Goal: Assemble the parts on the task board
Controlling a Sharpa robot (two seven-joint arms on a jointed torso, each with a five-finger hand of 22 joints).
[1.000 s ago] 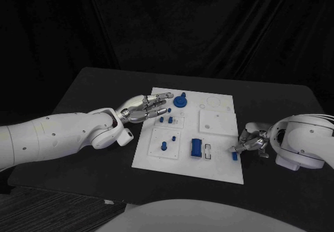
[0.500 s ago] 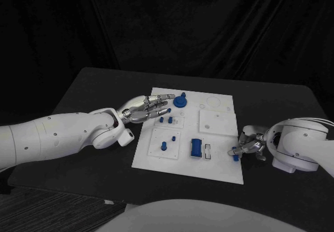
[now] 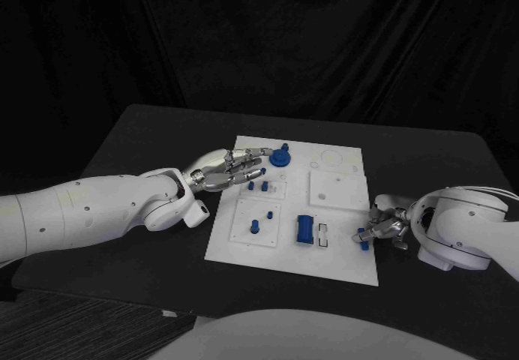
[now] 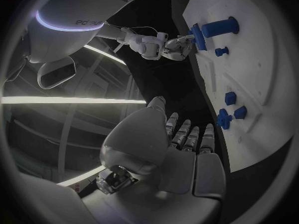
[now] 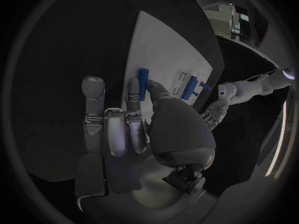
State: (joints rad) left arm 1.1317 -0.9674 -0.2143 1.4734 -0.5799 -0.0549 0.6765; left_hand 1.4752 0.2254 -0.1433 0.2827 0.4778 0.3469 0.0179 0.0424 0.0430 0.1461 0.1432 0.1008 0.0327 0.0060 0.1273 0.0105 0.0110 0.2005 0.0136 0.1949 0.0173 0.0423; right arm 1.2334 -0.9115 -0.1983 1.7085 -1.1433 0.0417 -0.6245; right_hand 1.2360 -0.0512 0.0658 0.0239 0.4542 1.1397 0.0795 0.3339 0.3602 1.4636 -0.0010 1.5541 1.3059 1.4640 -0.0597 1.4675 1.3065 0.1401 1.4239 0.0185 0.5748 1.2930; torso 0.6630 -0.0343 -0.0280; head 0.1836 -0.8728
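Fingers of your right hand (image 3: 381, 226) are pinching a small blue cylindrical peg (image 5: 142, 83) at the near right edge of the white task board (image 3: 337, 259), the peg's long axis running roughly along that edge in the right wrist view. The board's sockets are lying toward the robot's left of this hand, so you are probably carrying inward. Your left hand (image 3: 227, 168) is hovering with loosely spread fingers, holding nothing, beside the round blue knob (image 3: 280, 157) at the far side.
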